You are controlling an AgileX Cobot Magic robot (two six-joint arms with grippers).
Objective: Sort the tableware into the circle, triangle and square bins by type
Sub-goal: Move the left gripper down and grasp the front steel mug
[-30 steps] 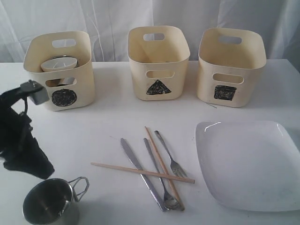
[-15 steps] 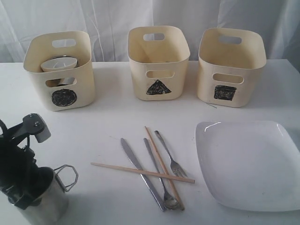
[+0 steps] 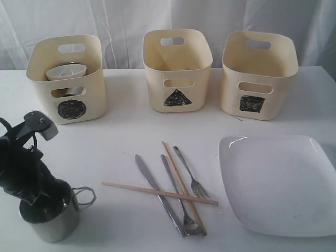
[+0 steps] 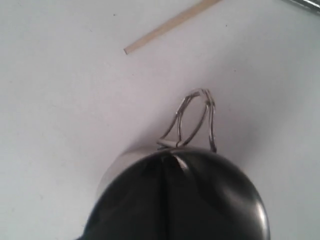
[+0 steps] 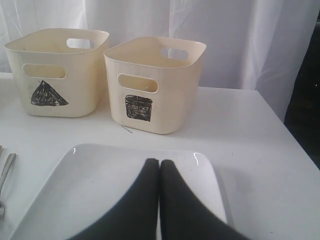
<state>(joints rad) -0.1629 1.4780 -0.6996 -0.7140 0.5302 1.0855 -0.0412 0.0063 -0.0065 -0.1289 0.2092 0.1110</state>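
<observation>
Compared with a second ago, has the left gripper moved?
Yes. The left gripper has come down and forward, away from the circle bin, and is now shut on the rim of the steel mug.

The circle bin [image 3: 94, 89], triangle bin [image 3: 202, 79] and square bin [image 3: 278, 89] are all pale cream, each marked on the front with its shape scribbled in solid black, and a white bowl [image 3: 65, 71] shows inside the circle bin. The table [image 3: 126, 136], the curtain [image 3: 157, 16] and the glossy square plate [image 3: 281, 184] are white, while the mug [image 3: 52, 228], knife [image 3: 149, 177], spoon [image 3: 170, 176] and fork [image 3: 186, 167] are shiny silver-grey steel. The two chopsticks [image 3: 126, 187] are light tan wood, and the left gripper [image 4: 165, 162] and right gripper [image 5: 159, 170] are black.
</observation>
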